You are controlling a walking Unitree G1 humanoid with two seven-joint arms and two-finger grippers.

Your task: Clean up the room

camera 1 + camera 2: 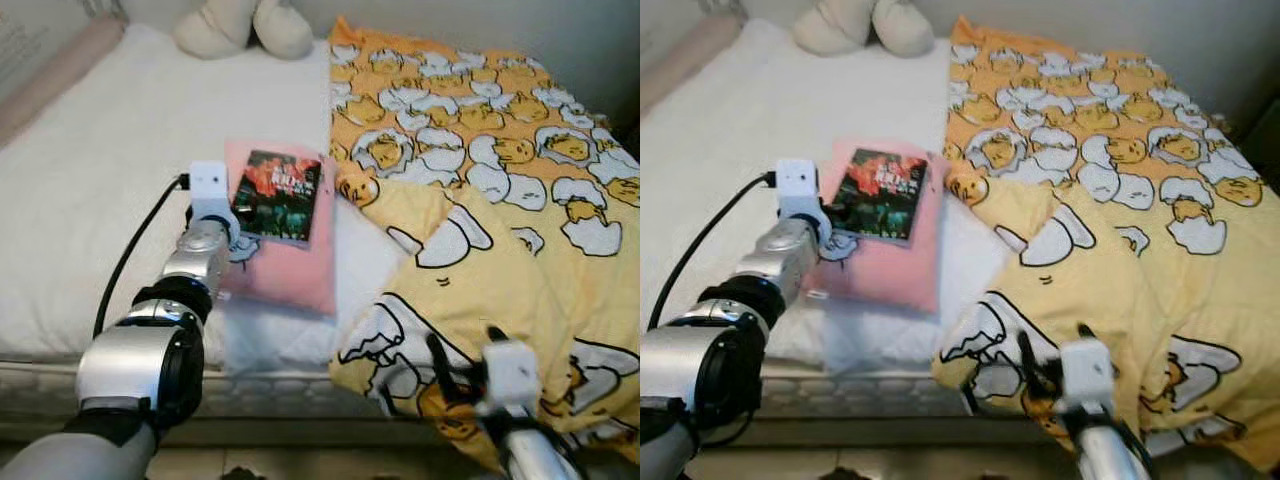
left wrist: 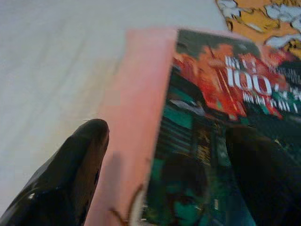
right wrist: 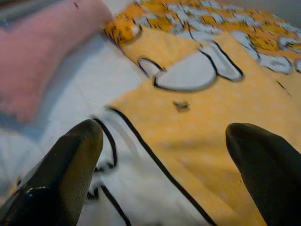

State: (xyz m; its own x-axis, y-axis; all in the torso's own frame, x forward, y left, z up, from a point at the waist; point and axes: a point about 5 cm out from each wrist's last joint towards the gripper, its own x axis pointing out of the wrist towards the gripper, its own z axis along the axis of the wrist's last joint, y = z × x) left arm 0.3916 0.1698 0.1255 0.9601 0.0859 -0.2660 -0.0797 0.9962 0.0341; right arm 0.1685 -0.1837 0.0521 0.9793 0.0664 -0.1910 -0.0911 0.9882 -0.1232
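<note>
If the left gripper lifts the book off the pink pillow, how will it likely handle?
The book looks thin with a glossy cover, so probably light, slightly bendy and slippery. The pink pillow beneath is soft, so pressing may sink it. The left gripper straddles its edge, fingers open.

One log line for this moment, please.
left hand: open, straddling book edge on pink pillow | right hand: open, over yellow blanket | nothing grasped

A home bedroom: a white-sheeted bed [image 1: 90, 180], yellow cartoon duvet [image 1: 500, 200] and plush toy [image 1: 245, 25].
</note>
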